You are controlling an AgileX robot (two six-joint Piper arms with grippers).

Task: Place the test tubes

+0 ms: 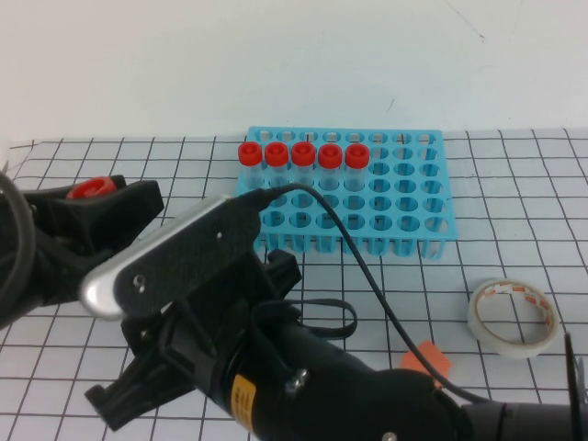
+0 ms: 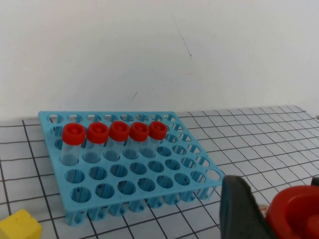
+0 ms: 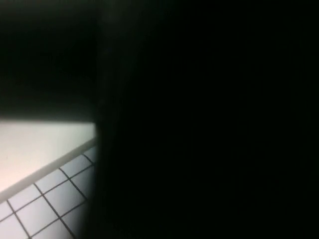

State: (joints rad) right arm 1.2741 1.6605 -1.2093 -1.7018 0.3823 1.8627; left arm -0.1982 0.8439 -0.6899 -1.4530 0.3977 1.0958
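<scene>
A blue test tube rack (image 1: 404, 197) stands at the back middle of the gridded table, and it also appears in the left wrist view as the rack (image 2: 55, 149). Several red-capped tubes (image 1: 303, 156) stand upright in one row of it, seen from the left wrist as tubes (image 2: 119, 132). At the left, my left gripper (image 1: 92, 207) is shut on a red-capped test tube (image 1: 91, 189), whose cap (image 2: 294, 214) sits against a dark finger (image 2: 239, 209). My right arm fills the foreground, and its gripper (image 1: 115, 397) hangs low at the front left.
A roll of white tape (image 1: 513, 317) lies to the right, in front of the rack. An orange piece (image 1: 425, 358) sits beside my right arm. A yellow block (image 2: 20, 226) lies near the rack's corner. A black cable (image 1: 367, 266) loops over the table.
</scene>
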